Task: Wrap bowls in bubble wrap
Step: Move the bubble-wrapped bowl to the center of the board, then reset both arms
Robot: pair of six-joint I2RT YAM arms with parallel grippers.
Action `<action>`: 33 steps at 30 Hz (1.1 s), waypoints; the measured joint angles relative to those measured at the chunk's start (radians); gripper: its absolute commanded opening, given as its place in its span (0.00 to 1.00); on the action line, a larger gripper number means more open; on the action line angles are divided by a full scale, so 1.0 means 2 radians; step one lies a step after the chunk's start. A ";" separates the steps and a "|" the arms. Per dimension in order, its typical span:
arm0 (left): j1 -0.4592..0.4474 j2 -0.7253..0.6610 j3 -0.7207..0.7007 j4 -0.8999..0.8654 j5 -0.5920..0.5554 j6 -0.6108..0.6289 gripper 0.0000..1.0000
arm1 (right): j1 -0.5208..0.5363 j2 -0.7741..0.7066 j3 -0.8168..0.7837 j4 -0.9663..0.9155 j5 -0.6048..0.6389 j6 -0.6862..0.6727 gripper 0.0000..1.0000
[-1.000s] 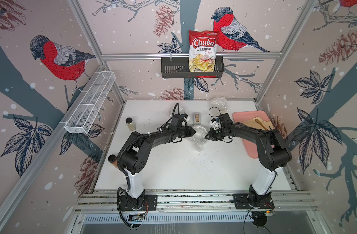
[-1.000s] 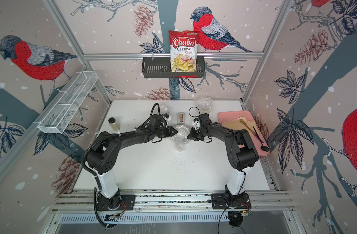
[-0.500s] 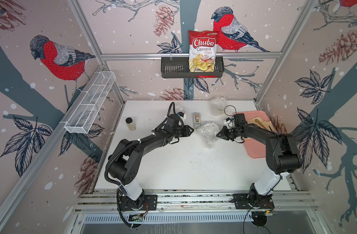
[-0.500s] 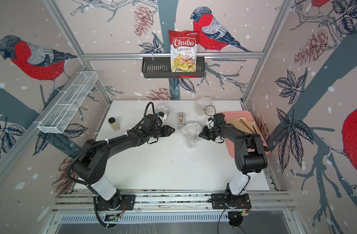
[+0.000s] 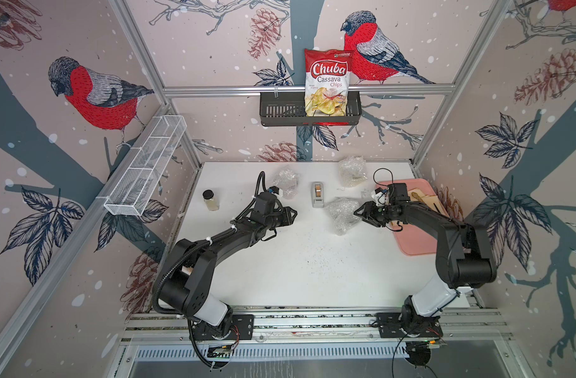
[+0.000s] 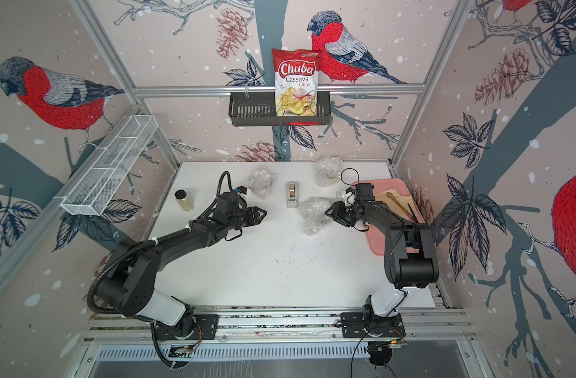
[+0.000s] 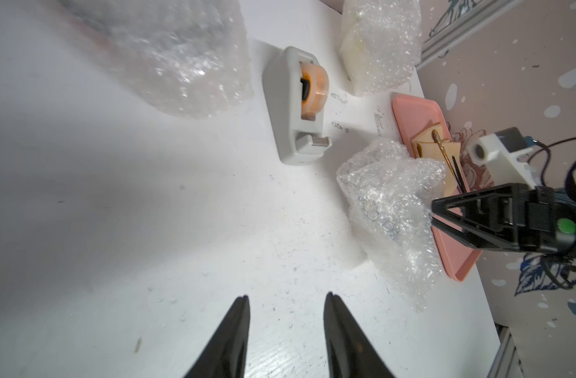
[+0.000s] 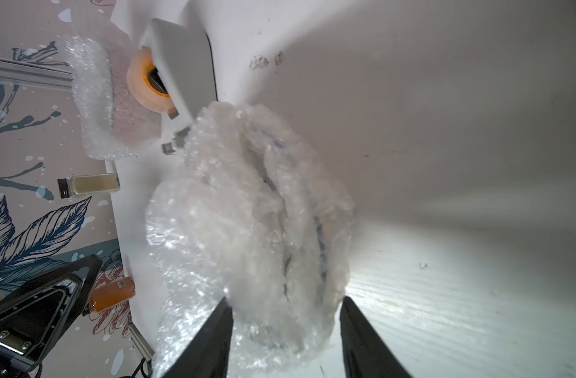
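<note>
Three crumpled bundles of bubble wrap lie on the white table: one far left (image 5: 286, 181), one far right (image 5: 352, 170), and a nearer one (image 5: 342, 214) beside the pink tray. The bowls are hidden inside the wrap. Only a blue rim line (image 8: 319, 235) shows through the near bundle. My right gripper (image 5: 358, 212) (image 8: 285, 304) is open, its fingers standing either side of that bundle's edge with a gap on one side. My left gripper (image 5: 293, 214) (image 7: 286, 297) is open and empty over bare table, well left of the bundle.
A grey tape dispenser (image 5: 317, 194) stands between the bundles. A small glass jar (image 5: 210, 200) sits far left. The pink tray (image 5: 417, 242) holds tan paper sheets and a utensil. A black basket (image 5: 280, 111) with a chips bag hangs on the back wall.
Both grippers were shut on the near bundle at mid-table. The left let go and drew back left. The right carried the bundle toward the tray, then opened.
</note>
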 measured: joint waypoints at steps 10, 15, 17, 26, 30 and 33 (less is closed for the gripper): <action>0.078 -0.131 -0.072 -0.019 -0.128 0.002 0.51 | -0.003 -0.150 -0.051 0.059 0.176 0.000 0.63; 0.128 -0.168 -0.104 -0.021 -0.184 0.007 0.61 | -0.015 -0.213 -0.104 0.127 0.285 0.003 0.68; 0.148 -0.175 -0.112 -0.021 -0.205 0.015 0.64 | -0.032 -0.220 -0.119 0.148 0.315 0.007 0.68; 0.226 -0.196 -0.156 -0.011 -0.277 0.026 0.92 | -0.126 -0.202 -0.221 0.296 0.350 0.026 0.70; 0.238 -0.213 -0.211 0.050 -0.300 0.057 0.92 | -0.122 -0.201 -0.286 0.399 0.371 0.005 0.70; 0.239 -0.217 -0.265 0.129 -0.307 0.094 0.91 | -0.111 -0.197 -0.313 0.465 0.402 -0.019 0.71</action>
